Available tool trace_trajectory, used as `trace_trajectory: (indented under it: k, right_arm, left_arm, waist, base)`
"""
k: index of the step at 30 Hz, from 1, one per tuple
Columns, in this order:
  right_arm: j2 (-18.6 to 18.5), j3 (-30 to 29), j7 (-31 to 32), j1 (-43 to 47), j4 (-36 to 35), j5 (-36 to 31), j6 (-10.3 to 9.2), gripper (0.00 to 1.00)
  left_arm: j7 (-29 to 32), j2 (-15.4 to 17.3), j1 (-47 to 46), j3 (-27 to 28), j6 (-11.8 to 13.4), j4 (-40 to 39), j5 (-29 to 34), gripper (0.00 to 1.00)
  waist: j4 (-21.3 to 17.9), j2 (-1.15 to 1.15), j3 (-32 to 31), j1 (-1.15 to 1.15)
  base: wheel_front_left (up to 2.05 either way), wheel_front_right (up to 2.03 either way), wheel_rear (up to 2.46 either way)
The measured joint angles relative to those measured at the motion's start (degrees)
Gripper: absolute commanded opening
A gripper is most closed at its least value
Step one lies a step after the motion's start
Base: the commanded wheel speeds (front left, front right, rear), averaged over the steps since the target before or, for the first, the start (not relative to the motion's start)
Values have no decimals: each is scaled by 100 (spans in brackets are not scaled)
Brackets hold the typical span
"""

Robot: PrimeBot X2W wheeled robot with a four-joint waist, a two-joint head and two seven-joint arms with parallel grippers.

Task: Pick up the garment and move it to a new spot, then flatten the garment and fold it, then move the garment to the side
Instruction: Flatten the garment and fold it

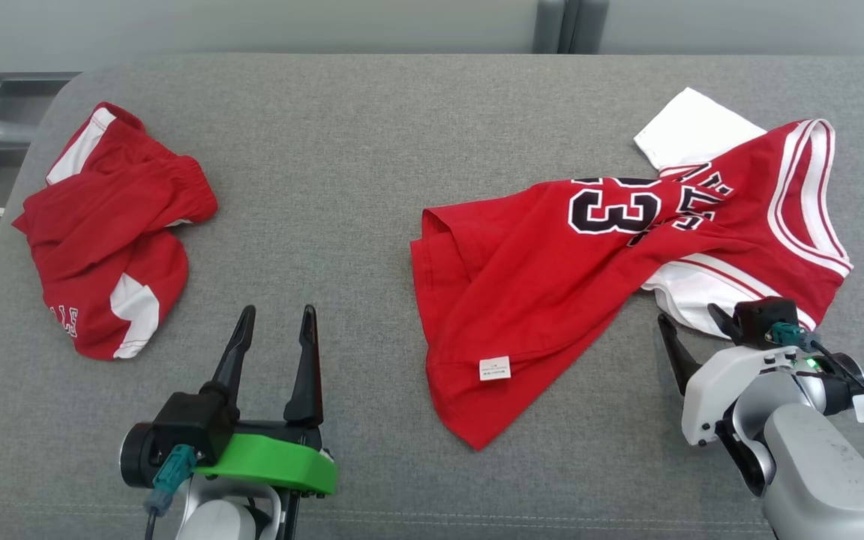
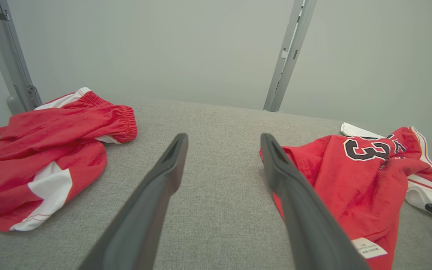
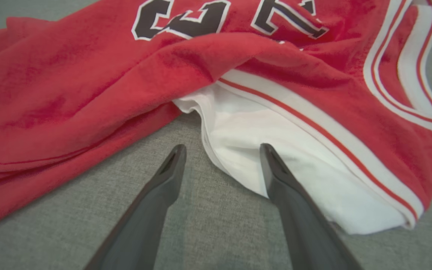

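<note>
Red jersey (image 1: 552, 277), number 23 face up, lies crumpled on the right half of the grey cloth-covered table (image 1: 342, 112). Its long axis runs diagonally, hem toward the near edge at centre and striped armholes toward the far right corner. Red shorts (image 1: 113, 232) sit well apart at the left edge.

Right gripper (image 1: 687, 315): fingers spread wide, nothing between them, tips at the jersey's near right side. Its wrist view puts one fingertip over the white panel (image 3: 276, 165) and the other over bare table just beside the fold.

Left gripper (image 1: 276, 311): fingers apart, empty, over bare table between the two garments.

Judgement: the right arm is nearer. The jersey lies straight ahead of its fingers, so the pick likely starts on that white edge.
</note>
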Motion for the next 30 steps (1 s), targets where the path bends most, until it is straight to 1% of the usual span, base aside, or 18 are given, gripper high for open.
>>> trace_trajectory:
  k: [4, 5, 6, 7, 8, 14, 19, 24, 29, 30]
  right_arm:
    - [10, 64, -43, -142, 309, -15, 0, 100]
    - [19, 97, -59, -205, 491, -15, 0, 85]
    - [21, 103, -108, -238, 576, -16, 0, 49]
    - [18, 110, -138, -275, 660, -19, 1, 28]
    - [11, 115, -183, -312, 742, -31, 1, 0]
    - [18, 182, -516, -593, 1256, -40, 1, 0]
    - [54, 280, -730, -622, 1384, 40, 1, 0]
    - [-3, 510, -864, -439, 1210, 141, 1, 0]
    - [-309, 727, -906, 61, 689, 225, 1, 0]
    - [-309, 727, -906, 61, 689, 225, 1, 0]
  left_arm:
    - [0, -1, -12, -21, -1, 27, -2, 100]
    - [-1, 0, -26, -21, -4, 37, -15, 100]
    - [0, 0, -35, -25, -4, 42, -16, 100]
    - [-1, 0, -38, -27, -4, 41, -16, 100]
    - [0, 0, -38, -33, -4, 45, -16, 100]
    - [-1, 0, -47, -47, -4, 78, -23, 100]
    - [-1, 0, -36, -26, -3, 114, -23, 100]
    - [-1, -1, 43, -29, -3, 134, -23, 100]
    - [-1, -1, 144, -45, 8, 116, -34, 100]
    - [-1, -1, 144, -45, 8, 116, -34, 100]
  waist:
    - [87, 0, 46, 0]
    - [126, 0, 61, 0]
    - [145, 0, 66, 0]
    - [161, 0, 70, 0]
    - [175, 0, 73, 0]
    - [199, 0, 79, 0]
    - [139, 0, 0, 0]
    - [2, 0, -128, 0]
    - [-183, 0, -256, 0]
    - [-183, 0, -256, 0]
  base:
    - [0, 0, 0]
    - [0, 0, 0]
    - [0, 0, 0]
    - [0, 0, 0]
    - [0, 0, 0]
    - [0, 0, 0]
    - [0, 0, 0]
    - [0, 0, 0]
    - [0, 0, 0]
    - [0, 0, 0]
